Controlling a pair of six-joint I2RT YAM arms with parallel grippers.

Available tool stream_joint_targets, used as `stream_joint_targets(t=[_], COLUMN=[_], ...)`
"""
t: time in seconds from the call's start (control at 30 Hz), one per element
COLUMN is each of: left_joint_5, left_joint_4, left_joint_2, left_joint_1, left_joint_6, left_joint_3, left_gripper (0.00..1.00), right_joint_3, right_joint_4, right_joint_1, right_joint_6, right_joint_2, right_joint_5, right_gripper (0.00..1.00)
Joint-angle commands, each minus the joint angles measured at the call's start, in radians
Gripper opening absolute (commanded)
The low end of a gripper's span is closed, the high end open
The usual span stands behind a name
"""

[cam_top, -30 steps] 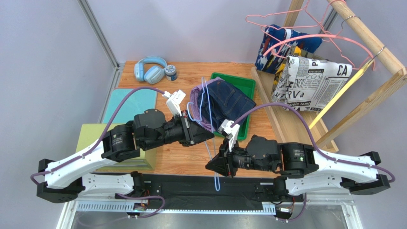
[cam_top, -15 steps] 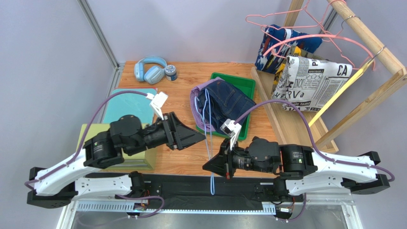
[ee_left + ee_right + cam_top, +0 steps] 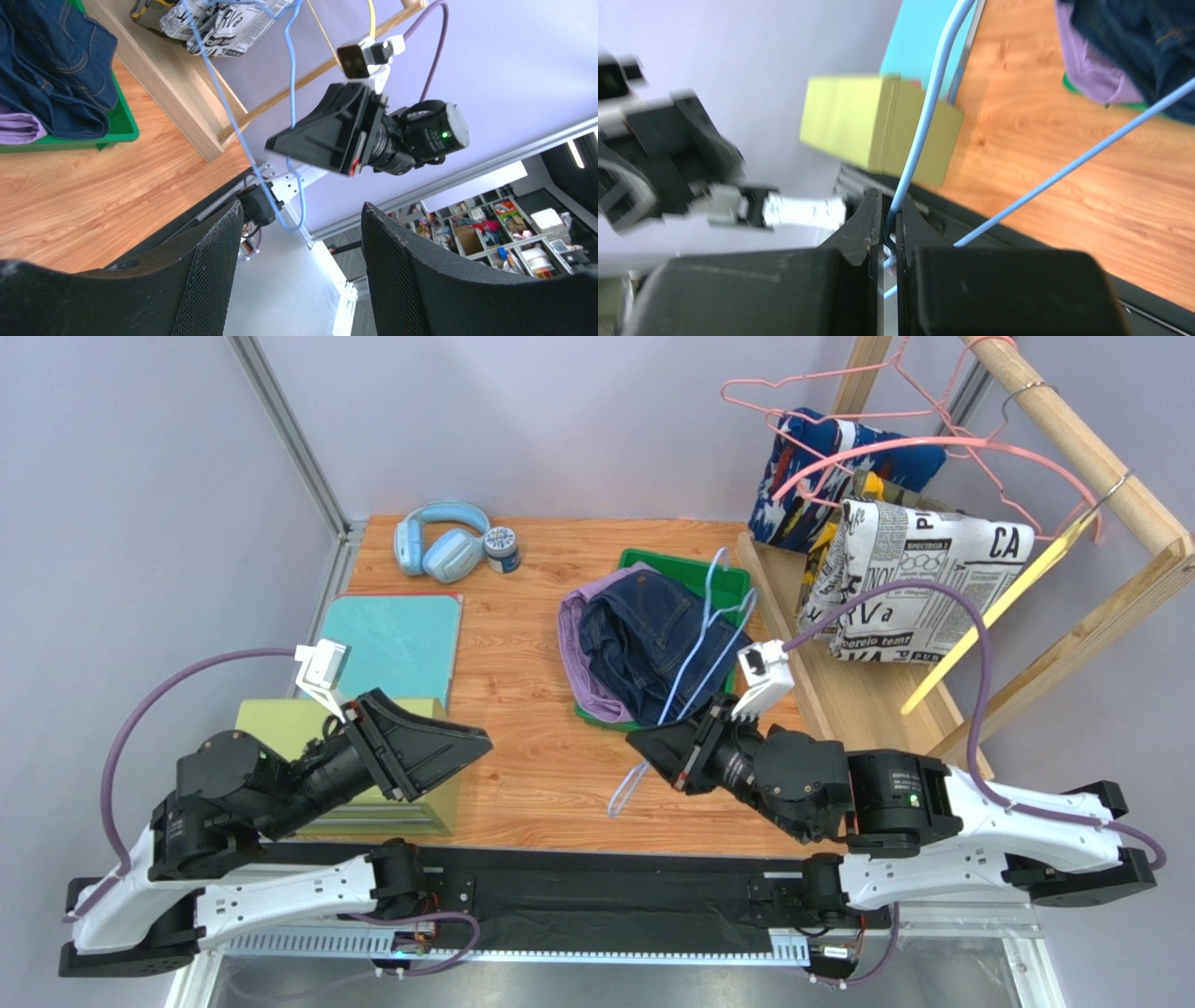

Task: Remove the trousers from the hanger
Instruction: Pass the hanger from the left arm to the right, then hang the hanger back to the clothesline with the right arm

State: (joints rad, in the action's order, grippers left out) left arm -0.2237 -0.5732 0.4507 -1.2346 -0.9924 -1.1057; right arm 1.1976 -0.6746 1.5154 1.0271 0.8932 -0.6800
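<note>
Judging by the right jaws pinching the wire of the blue hanger (image 3: pixel 933 98) and the left jaws spread empty nearby, I would raise it straight up, lest it snag the denim trousers (image 3: pixel 631 637) and purple pair (image 3: pixel 570 627) heaped on the green tray (image 3: pixel 673 564) beyond.

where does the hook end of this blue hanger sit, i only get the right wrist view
observer: The blue hanger runs across the denim trousers, with its hook over the green tray.
operator: is the left hand holding anything
observer: No, the left hand is open and empty, near the yellow-green box.
operator: what else is hanging
observer: The newsprint trousers and the blue-white-red print trousers hang on the wooden rack.
</note>
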Motion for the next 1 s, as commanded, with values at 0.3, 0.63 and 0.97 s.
stream_joint_targets(t=[0.3,0.63,0.97], left_joint_5=[0.006,-0.008,-0.025], left_joint_4=[-0.076,-0.123,-0.154], left_joint_2=[-0.095,-0.179,-0.188], left_joint_1=[0.0,0.0,0.0], left_joint_6=[0.018,-0.005,-0.003], left_joint_3=[0.02,0.038,0.021], left_gripper=[0.67,0.66,0.66], right_joint_3=[0.364,0.421,0.444], right_joint_4=[0.119,0.122,0.075], right_joint_1=[-0.061,-0.268,-0.566], right_joint_6=[-0.166,-0.2,-0.21], right_joint_2=[0.214,0.234,0.197], right_joint_5=[-0.527,-0.506,-0.317], right_gripper=[0.0,0.0,0.0])
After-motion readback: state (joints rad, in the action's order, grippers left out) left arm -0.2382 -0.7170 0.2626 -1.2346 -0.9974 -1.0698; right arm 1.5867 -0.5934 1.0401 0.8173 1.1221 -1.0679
